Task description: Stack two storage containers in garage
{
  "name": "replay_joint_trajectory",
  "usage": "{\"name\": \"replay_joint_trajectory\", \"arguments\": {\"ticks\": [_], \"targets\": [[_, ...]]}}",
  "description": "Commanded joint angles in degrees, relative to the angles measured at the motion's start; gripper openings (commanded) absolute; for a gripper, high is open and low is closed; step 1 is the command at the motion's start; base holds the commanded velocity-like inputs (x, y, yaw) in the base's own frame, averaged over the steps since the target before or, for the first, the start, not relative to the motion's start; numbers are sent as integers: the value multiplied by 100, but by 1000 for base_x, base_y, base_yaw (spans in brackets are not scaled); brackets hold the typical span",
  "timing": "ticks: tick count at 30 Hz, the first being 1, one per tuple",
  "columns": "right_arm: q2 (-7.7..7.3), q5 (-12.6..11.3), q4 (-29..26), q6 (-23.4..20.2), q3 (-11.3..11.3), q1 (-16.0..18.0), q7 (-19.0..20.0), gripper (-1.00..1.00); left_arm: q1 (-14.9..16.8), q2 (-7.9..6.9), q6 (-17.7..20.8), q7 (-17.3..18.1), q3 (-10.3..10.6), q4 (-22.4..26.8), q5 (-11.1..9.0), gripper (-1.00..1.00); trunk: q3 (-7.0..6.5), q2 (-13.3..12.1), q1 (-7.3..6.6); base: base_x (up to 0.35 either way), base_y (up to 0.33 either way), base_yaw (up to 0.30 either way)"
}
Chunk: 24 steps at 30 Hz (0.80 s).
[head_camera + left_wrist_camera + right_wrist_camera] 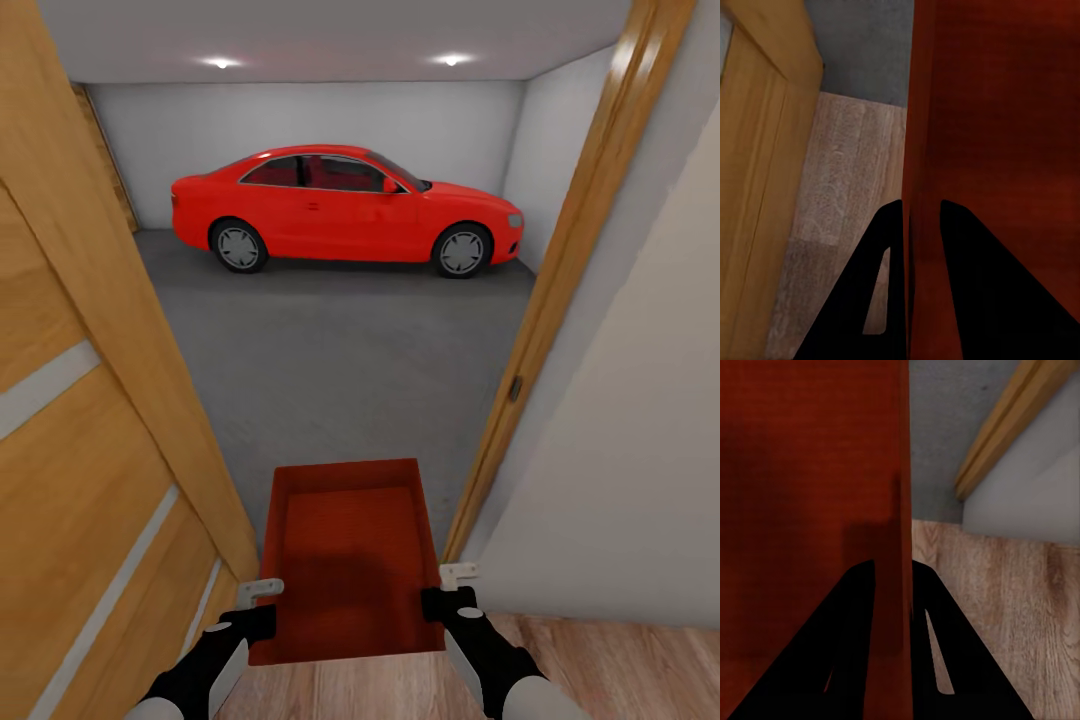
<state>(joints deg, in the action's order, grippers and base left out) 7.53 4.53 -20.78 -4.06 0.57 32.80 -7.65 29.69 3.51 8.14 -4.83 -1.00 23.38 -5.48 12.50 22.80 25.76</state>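
Note:
One orange-red storage container [350, 560] hangs level in front of me at the doorway, open side up and empty, its far end over the garage floor [340, 350]. My left gripper [258, 600] is shut on its left side wall, and the left wrist view shows the black fingers [889, 247] either side of the red wall [997, 112]. On the right side wall my right gripper [450, 592] is shut too, with its fingers [934, 615] clamping the wall [802, 472]. The garage beyond has grey-white walls and a dark grey concrete floor.
An open wooden door [80, 450] stands close on my left and the wooden door frame [560, 260] with a pale wall [640, 450] on my right. A red car [345, 205] is parked across the far side of the garage. Light wood planks [620, 660] lie under me.

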Motion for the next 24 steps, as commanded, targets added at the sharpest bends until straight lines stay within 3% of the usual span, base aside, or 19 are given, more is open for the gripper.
{"name": "replay_joint_trajectory", "arguments": {"ticks": [1,6,15,24], "targets": [[1,92,-14,-43,-347,33,-17,-100,-7,1,31,-36,149,17,91,-100,12,12,2,0,40,0],[3,92,-14,-43,-347,33,-17,-100,-7,1,34,-36,151,17,91,-100,12,12,2,0,11,-82],[3,92,-14,-43,-347,34,-17,-100,-7,1,32,-36,150,17,93,-100,12,12,2,0,1,-238],[3,92,-14,-43,-347,36,-17,-100,-7,1,32,-36,149,17,91,-100,12,12,2,0,108,-21]]}}
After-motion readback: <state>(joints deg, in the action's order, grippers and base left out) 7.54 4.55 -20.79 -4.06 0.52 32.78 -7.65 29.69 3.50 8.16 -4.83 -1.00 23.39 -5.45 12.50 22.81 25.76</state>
